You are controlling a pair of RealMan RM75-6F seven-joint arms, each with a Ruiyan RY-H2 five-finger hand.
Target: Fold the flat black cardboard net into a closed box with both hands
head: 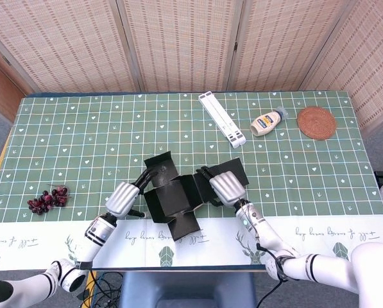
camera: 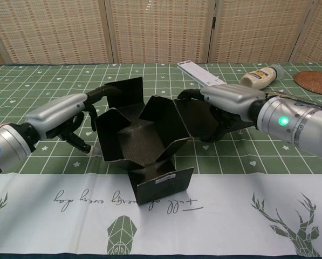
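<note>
The black cardboard net (head: 173, 196) sits near the front edge of the table (head: 63, 128), partly folded: side panels tilted up around the middle panel, one flap lying toward me at 6 o'clock on the white strip of the cloth, another flap standing up at 12 o'clock. My left hand (head: 123, 196) is at 9 o'clock of the net, its forefinger (camera: 104, 91) reaching past the raised left panel to the far flap, thumb below on the outside; the panel leans inward. Whether this counts as a grip I cannot tell from either view. My right hand (head: 224, 186) is at 3 o'clock of the net, fingers (camera: 189, 93) curled down onto the right-hand flap; it presses there, and the forefinger and thumb tips show at the flap's edges in the chest view, but again I cannot tell whether the flap is pinched or only pushed. Around the work: a bunch of dark grapes (head: 47, 199) at 9 o'clock, well apart from my left hand; a white folding stand (head: 222, 119) at 1 o'clock; a squeeze bottle (head: 267, 122) lying on its side just beyond it; a round woven coaster (head: 317, 122) at the far right. Nothing lies between these and the net.
</note>
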